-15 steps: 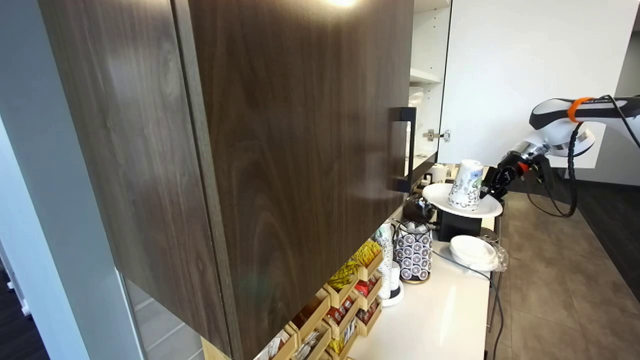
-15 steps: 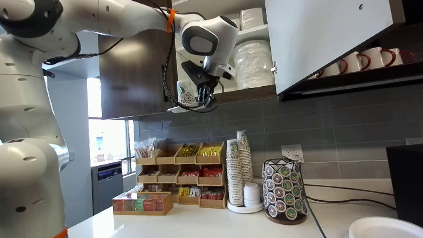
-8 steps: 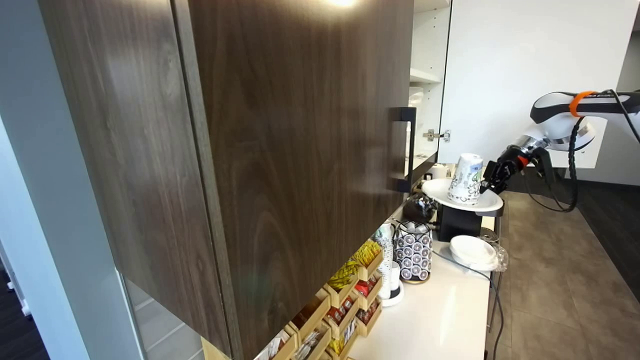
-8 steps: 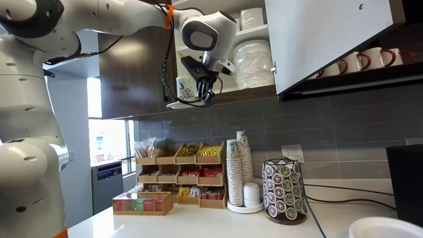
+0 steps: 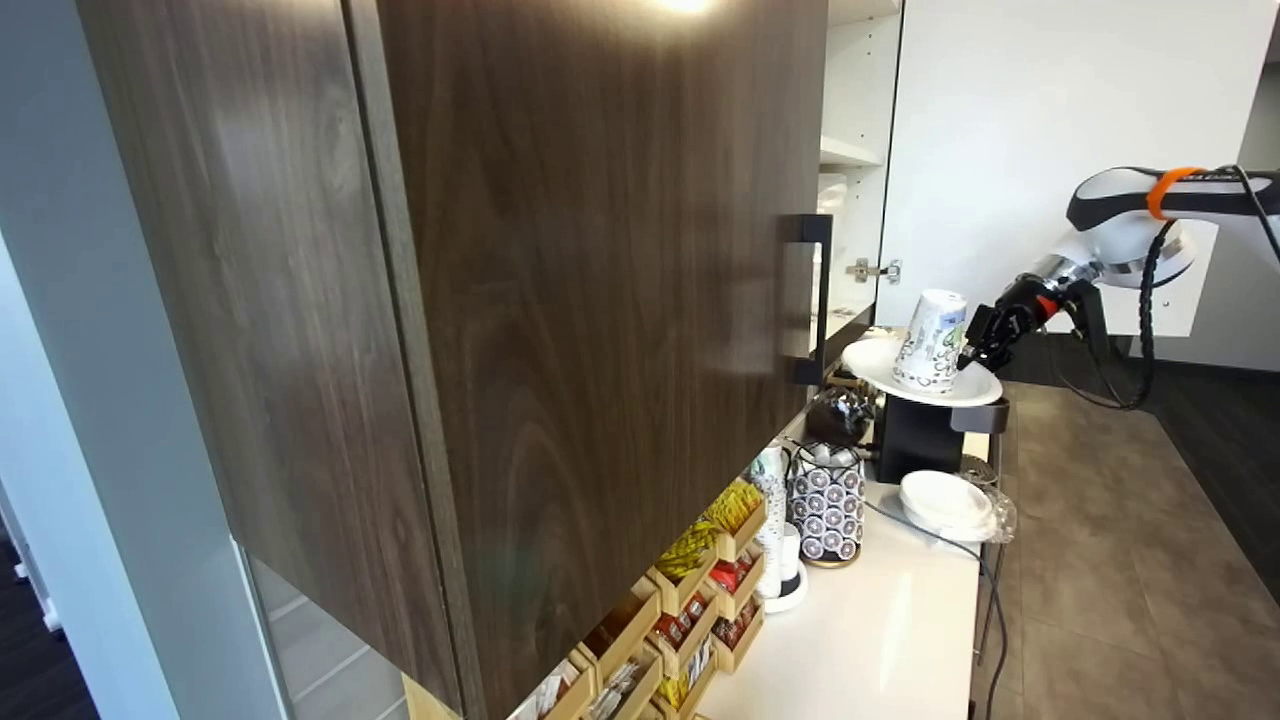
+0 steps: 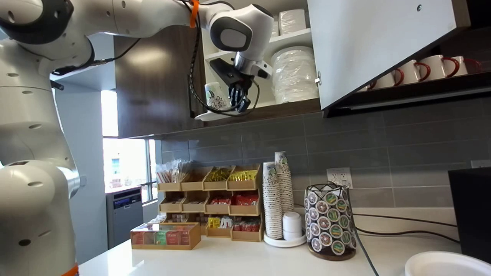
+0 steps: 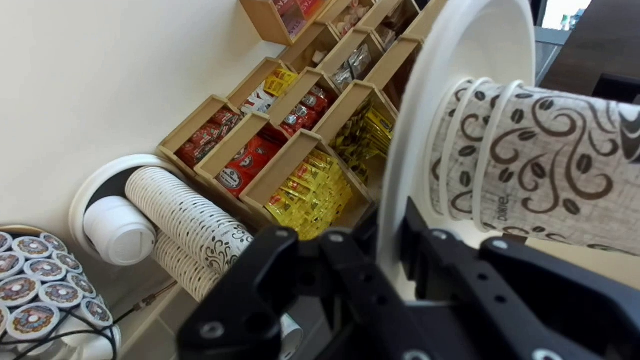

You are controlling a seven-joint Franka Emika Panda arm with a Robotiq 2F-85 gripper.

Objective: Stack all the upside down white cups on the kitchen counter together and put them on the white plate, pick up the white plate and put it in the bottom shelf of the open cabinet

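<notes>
My gripper (image 7: 391,231) is shut on the rim of the white plate (image 7: 411,117), one finger on each face. On the plate stands a stack of upside-down white cups (image 7: 552,155) with a brown bean pattern, leaning slightly. The lifted plate (image 6: 209,116) and the cups (image 6: 215,96) hang in front of the open cabinet (image 6: 295,37), around the level of its bottom ledge (image 6: 278,111). An exterior view has the gripper (image 5: 968,357) on the far side of the cups (image 5: 930,342), with the plate (image 5: 866,366) outside the cabinet. Part of the bottom shelf is hidden behind the arm.
Wrapped plates (image 6: 294,76) fill the bottom shelf's right part. The cabinet's dark door (image 5: 620,300) and its handle (image 5: 823,300) stand beside the opening; a door (image 6: 379,42) hangs open opposite. Below, the kitchen counter (image 6: 226,257) carries a wooden rack (image 6: 243,209), cup stacks (image 6: 272,207) and a pod holder (image 6: 330,222).
The arm has risen, carrying the plate and the cup stack upward with it. The grip on the plate's rim has stayed the same.
</notes>
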